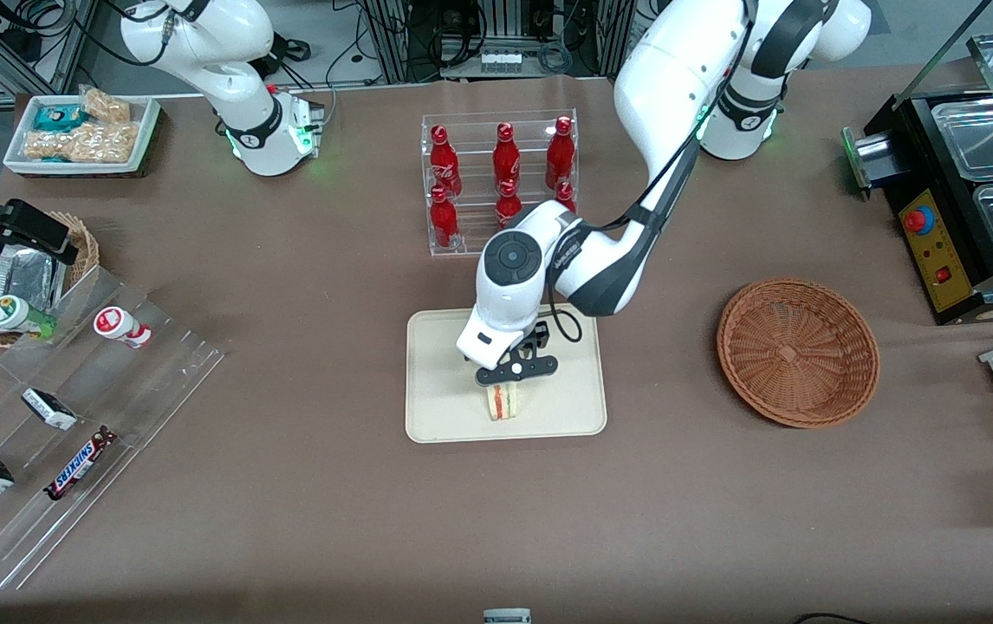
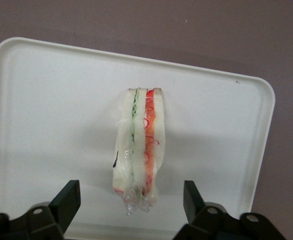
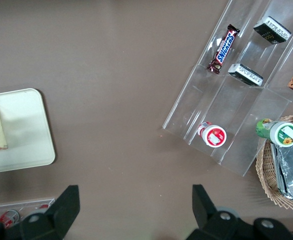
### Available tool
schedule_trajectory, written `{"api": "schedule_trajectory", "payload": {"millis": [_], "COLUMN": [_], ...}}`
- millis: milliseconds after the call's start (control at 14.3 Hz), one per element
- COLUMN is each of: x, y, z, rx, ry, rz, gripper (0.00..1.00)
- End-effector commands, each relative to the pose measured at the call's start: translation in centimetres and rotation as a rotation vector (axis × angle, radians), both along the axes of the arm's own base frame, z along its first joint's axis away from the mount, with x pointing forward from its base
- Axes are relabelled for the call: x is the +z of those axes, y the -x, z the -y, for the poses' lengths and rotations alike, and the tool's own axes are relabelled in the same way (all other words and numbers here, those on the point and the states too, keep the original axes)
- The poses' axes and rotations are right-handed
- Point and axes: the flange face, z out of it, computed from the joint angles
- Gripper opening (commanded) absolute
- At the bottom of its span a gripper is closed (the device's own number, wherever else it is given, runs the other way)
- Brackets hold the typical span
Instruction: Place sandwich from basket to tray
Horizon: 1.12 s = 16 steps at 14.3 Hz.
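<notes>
**Sandwich on tray, hand apart above it**

Sandwich (image 2: 139,145) stands on edge on the tray (image 1: 436,407), directly below the hand (image 2: 131,200). Hand's fingers (image 2: 69,200) sit spread, either side, not touching it; looks released. Tray rests on counter (image 1: 332,520). Farther off toward the working arm's end, basket (image 1: 797,351) sits empty.

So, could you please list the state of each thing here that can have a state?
sandwich: on the tray, standing on edge, still wrapped, not gripped.
tray: holds only the sandwich.
basket: empty, upright, toward the working arm's end of the table.
gripper: open, just above the sandwich, fingers apart on either side of it, not touching.
red bottles: upright in their clear rack.
</notes>
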Motion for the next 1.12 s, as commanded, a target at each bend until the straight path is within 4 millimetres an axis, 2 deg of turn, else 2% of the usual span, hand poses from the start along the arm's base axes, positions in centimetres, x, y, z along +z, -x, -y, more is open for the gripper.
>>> {"api": "schedule_trajectory", "payload": {"millis": [0,70,210,280,420,631,1051], "x": [3.8,5.3,7.4,8.4,8.7,9.0,13.5], "y": [0.3,0.3,-0.8,-0.7,-1.7,-2.3,-3.0], "z": [-1.4,-2.3,-7.4,-9.2,-15.0,-21.3,-35.6], "rx": [0.005,0.009,0.052,0.023,0.006,-0.033,-0.125], "ry": [-0.052,-0.059,-0.092,-0.094,-0.106,-0.106,-0.085], "rz": [-0.012,-0.011,-0.068,-0.085,-0.117,-0.139,-0.156], "gripper": [1.0,1.0,1.0,1.0,1.0,1.0,1.0]}}
